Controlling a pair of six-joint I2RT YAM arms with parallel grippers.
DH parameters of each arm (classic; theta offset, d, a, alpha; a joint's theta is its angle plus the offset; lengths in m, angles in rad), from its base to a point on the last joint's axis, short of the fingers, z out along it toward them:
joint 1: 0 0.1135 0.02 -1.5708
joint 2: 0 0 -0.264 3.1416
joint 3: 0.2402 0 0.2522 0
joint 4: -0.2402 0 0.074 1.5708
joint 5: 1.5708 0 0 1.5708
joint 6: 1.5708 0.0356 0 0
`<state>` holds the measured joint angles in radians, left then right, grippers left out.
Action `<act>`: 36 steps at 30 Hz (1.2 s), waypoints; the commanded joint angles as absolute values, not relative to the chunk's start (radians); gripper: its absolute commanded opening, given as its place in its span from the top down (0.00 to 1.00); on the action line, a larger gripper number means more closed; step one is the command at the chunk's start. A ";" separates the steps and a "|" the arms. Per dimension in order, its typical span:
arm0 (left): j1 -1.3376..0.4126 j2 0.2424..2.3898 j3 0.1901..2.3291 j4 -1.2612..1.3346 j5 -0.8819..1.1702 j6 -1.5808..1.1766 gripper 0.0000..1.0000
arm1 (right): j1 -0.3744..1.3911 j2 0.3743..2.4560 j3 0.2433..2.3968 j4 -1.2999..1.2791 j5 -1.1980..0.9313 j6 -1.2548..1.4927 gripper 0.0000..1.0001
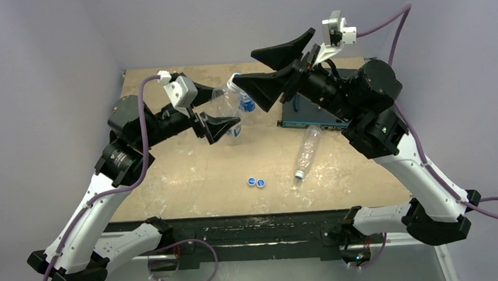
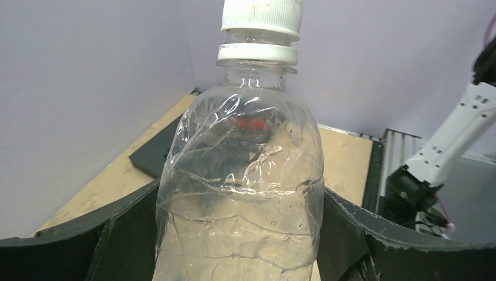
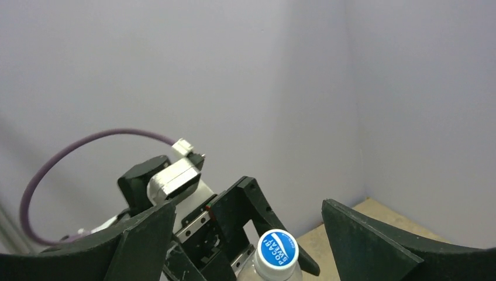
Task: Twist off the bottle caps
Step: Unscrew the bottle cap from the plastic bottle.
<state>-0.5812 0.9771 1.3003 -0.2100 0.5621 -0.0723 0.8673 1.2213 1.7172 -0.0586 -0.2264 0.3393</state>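
Observation:
My left gripper (image 1: 220, 126) is shut on the body of a clear, crinkled, unlabelled bottle (image 1: 227, 103) and holds it tilted above the table. It fills the left wrist view (image 2: 240, 193) between the fingers (image 2: 126, 234). Its cap (image 2: 261, 14) looks white from the side. In the right wrist view the cap (image 3: 277, 254) shows a blue top with white lettering. My right gripper (image 1: 252, 73) is wide open at the cap (image 1: 233, 81), with one finger on each side and not touching it (image 3: 247, 205). Two loose blue caps (image 1: 256, 182) lie on the table.
A labelled bottle (image 1: 248, 105) stands just behind the held one. A clear unlabelled bottle (image 1: 306, 151) lies on its side at centre right. A flat dark box (image 1: 309, 117) sits under the right arm. Purple walls close in the far and side edges.

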 commanded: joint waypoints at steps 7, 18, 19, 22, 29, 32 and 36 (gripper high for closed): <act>-0.581 0.969 1.341 -0.212 0.373 0.038 1.00 | 0.969 1.371 1.889 -0.242 0.189 0.400 0.05; -0.579 0.965 1.324 -0.217 0.346 0.057 1.00 | 0.988 1.388 1.895 -0.203 0.192 0.427 0.42; -0.581 0.966 1.323 -0.216 0.346 0.056 1.00 | 0.988 1.386 1.889 -0.199 0.192 0.429 0.45; -0.581 0.966 1.319 -0.215 0.342 0.057 1.00 | 0.988 1.385 1.878 -0.194 0.183 0.437 0.56; -0.580 0.964 1.316 -0.215 0.352 0.054 1.00 | 0.988 1.387 1.857 -0.191 0.179 0.446 0.75; -0.580 0.963 1.317 -0.220 0.391 0.051 1.00 | 0.988 1.387 1.859 -0.188 0.133 0.446 0.85; -0.581 0.957 1.324 -0.218 0.515 0.023 1.00 | 0.974 1.383 1.868 -0.177 0.037 0.367 0.93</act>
